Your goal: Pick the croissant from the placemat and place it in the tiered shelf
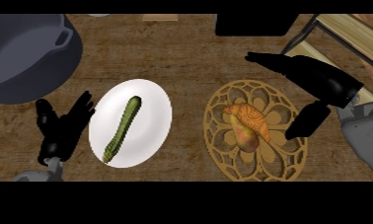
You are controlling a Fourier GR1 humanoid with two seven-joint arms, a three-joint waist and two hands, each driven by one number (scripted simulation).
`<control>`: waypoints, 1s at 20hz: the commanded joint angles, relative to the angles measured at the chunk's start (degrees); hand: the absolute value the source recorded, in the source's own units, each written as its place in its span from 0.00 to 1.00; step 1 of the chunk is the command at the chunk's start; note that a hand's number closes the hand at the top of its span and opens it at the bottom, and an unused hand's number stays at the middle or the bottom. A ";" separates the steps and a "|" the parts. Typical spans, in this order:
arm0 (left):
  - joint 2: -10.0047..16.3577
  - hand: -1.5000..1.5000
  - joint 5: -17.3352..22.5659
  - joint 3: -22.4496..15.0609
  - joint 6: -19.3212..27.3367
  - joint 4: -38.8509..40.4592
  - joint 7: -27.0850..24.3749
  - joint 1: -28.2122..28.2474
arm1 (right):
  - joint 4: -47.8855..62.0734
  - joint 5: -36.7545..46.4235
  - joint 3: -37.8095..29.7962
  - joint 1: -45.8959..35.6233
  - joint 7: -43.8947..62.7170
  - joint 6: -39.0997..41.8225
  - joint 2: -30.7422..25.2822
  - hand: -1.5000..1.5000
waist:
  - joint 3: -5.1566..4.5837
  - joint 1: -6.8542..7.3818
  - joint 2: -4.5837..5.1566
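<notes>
A golden-brown croissant (247, 126) lies on the round, gold openwork placemat (218, 144) at the centre right of the counter. My right hand (320, 86) hovers at the placemat's right edge, open. Its fingers stretch out to the upper left above the mat, and the thumb (306, 122) hangs down just right of the croissant without touching it. The tiered shelf (335, 38), of light wood in a black frame, stands at the upper right corner, partly cut off by the view. My left hand (62, 127) rests open at the lower left, fingers up.
A white plate (153, 104) holding a green zucchini (122, 128) sits between my left hand and the placemat. A large dark grey pot (33, 55) fills the upper left. A black block (255, 24) stands at the top, left of the shelf.
</notes>
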 commanded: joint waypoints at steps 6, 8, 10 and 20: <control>-1.24 0.50 -1.83 2.12 -0.69 0.79 2.29 -3.15 | -7.55 10.20 4.42 5.99 8.91 2.33 4.00 0.00 | 0.03 -0.32 0.06; -3.62 0.50 -3.31 0.26 -0.55 -1.66 0.45 1.63 | -8.22 11.11 2.95 5.27 9.20 4.91 4.43 0.00 | 0.03 -0.01 0.06; -2.19 0.50 -2.44 2.63 -1.58 -1.49 1.03 0.80 | -3.37 16.27 6.42 3.23 10.45 2.81 9.06 0.00 | 0.03 0.27 0.13; -3.90 0.50 -5.17 5.37 -4.11 -0.26 2.38 0.16 | -6.97 28.26 3.98 12.23 6.47 0.30 10.72 0.00 | 0.04 0.00 0.10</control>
